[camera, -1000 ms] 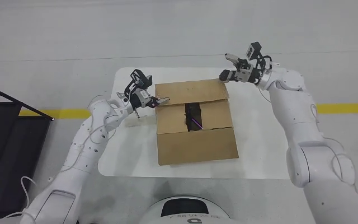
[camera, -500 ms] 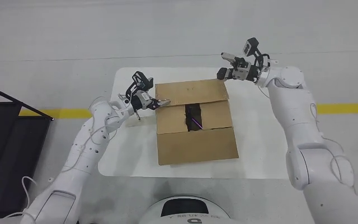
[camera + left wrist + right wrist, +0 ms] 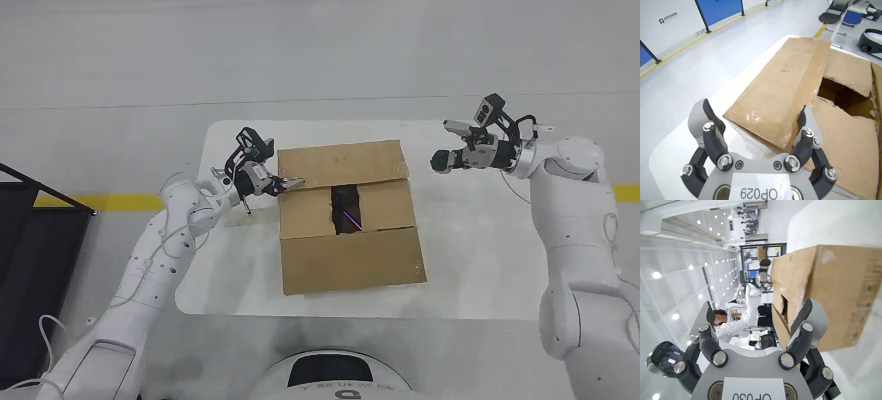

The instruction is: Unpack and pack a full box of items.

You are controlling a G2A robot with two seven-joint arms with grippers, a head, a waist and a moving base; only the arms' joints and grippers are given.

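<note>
The box (image 3: 345, 215) is sitting in the middle of the white counter (image 3: 470, 270), its flaps mostly folded over, a dark gap showing at the centre; the left jaws are standing spread astride the far flap's end; the right jaws are hanging spread over the counter, apart from the box; a yellow line (image 3: 110, 202) is running across the pale grey floor.
</note>
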